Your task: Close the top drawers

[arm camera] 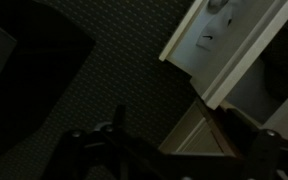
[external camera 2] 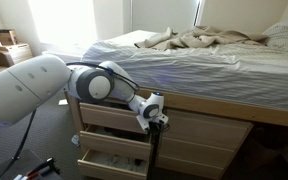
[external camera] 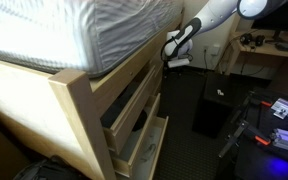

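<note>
The blond-wood chest under the bed has a top drawer (external camera: 134, 118) pulled out, its dark inside showing; in an exterior view the same top drawer (external camera 2: 109, 118) sits left of my gripper. Another top drawer front (external camera 2: 209, 127) lies to the right and looks flush. My gripper (external camera 2: 155, 118) hangs in front of the chest between these two fronts, at the far end of the open drawer (external camera: 172, 47). In the dark wrist view its fingers stand apart with nothing between them (arm camera: 174, 150), above a wooden drawer corner (arm camera: 199, 125).
The lowest drawer (external camera: 146, 148) is also pulled out, with a pale inner base (external camera 2: 114, 160). The mattress (external camera 2: 184, 70) overhangs the chest. A dark box (external camera: 212, 110) and cables lie on the dark carpet (arm camera: 104, 70). A desk (external camera: 269, 50) stands at the back.
</note>
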Available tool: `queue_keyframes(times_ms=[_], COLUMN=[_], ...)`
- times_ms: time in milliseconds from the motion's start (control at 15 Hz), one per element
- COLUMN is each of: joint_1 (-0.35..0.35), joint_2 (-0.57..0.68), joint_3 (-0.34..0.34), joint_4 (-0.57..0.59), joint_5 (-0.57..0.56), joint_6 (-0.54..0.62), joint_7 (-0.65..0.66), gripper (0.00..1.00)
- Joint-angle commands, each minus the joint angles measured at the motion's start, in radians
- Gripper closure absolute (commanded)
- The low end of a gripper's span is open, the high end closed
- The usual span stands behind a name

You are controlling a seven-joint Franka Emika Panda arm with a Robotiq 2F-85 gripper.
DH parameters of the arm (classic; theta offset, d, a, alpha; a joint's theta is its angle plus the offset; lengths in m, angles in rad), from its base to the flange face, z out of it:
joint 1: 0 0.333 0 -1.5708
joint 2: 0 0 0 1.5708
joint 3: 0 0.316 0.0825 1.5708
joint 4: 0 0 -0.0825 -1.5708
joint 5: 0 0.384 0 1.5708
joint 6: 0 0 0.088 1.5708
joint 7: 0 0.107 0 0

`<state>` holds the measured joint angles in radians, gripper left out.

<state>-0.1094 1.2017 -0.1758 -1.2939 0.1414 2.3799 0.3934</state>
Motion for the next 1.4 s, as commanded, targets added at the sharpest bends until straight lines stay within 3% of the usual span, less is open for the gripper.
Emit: queue_keyframes(times_ms=[0, 267, 867, 933, 1200, 1333], joint_1=[0.042, 0.028, 0.084, 0.118, 0.152, 0.131], joint_2=[-0.024, -0.01, 0.145, 0.198, 0.258, 0.273], joint_3=[0.033, 0.136, 0.244, 0.218, 0.196, 0.195], joint_4=[-0.14, -0.216, -0.19, -0.018, 0.139, 0.151], joint_5=[0.009, 0.071, 0.048, 0.062, 0.062, 0.06], joint_6=[0.19, 0.534, 1.195, 1.105, 1.08, 1.082], joint_7=[-0.029, -0.082, -0.151, -0.15, -0.177, -0.195], gripper=[0.0, 0.0, 0.0, 0.0, 0.0, 0.0])
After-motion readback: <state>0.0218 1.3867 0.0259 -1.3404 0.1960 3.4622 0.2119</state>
